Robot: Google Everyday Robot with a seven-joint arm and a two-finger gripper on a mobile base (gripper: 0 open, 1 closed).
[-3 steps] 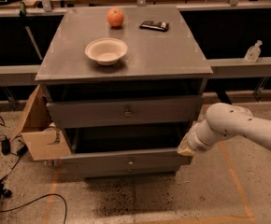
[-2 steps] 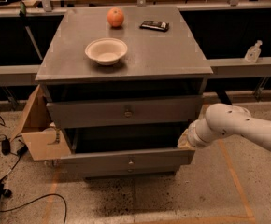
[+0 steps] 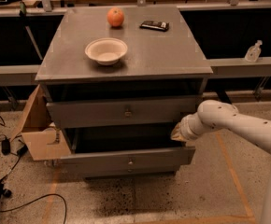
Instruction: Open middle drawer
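Observation:
The grey cabinet shows two drawer fronts, each with a small round knob. The upper front sticks out slightly. The middle drawer is below it, pulled out farther, with its dark inside showing and its knob at centre. A sliver of another front shows beneath it. My gripper is at the end of the white arm. It sits at the right end of the open middle drawer, just above the right corner of its front.
A white bowl, an orange fruit and a dark flat packet lie on the cabinet top. An open cardboard box stands against the cabinet's left side. Cables run over the floor at left. A small bottle is at the far right.
My gripper has moved to the left along the drawer's right end. The drawer fronts have not visibly moved.

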